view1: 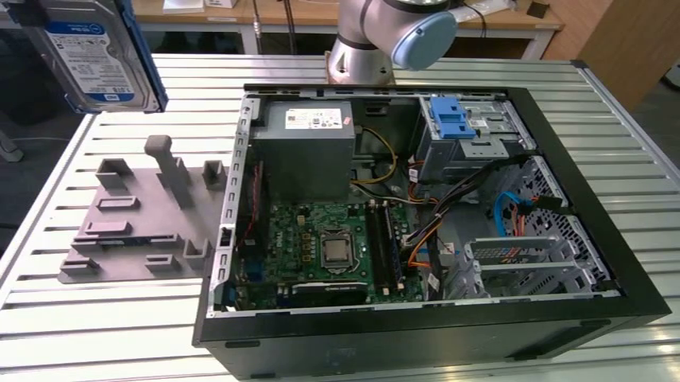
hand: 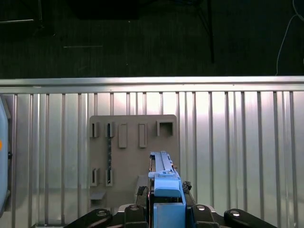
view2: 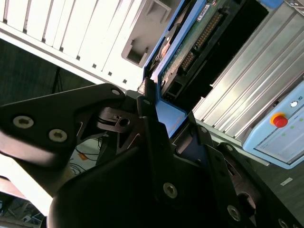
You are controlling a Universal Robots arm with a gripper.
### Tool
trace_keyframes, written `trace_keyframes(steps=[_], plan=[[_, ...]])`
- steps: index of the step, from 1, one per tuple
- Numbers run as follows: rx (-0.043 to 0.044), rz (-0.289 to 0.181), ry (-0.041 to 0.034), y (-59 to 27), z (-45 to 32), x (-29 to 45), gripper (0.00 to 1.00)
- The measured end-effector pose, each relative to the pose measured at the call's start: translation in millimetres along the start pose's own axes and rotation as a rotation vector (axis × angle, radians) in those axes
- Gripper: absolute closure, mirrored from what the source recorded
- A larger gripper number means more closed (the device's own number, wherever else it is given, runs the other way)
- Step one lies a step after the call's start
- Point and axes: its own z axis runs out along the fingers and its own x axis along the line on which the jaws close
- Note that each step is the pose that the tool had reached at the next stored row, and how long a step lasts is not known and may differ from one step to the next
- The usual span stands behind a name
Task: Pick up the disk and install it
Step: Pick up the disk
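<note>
The table (view1: 107, 318) is silver metal with long slats; a dark floor (hand: 142, 38) lies past its edge; the gripper (hand: 166, 213) is closed on the disk (view1: 103, 44), held up above the grey holder (view1: 138, 223); its white-and-blue label (view1: 91, 68) cannot be read.

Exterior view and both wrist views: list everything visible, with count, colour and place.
disk: one, silver in a blue bracket, held in the air at the exterior view's upper left
holder: one, grey, on the table beside the case
computer case: one, black, open, on the table
power supply: one, grey, inside the case
motherboard: one, green, inside the case
table: one, silver slats
arm: one, grey with a blue cap, behind the case
hand: one, black, shut on the disk's bracket
</note>
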Motion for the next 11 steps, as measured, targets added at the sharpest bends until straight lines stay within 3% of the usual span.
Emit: trace_keyframes(steps=[11], plan=[[-0.0007,0.0,0.0001,-12.2,-0.5,-0.3,0.64]])
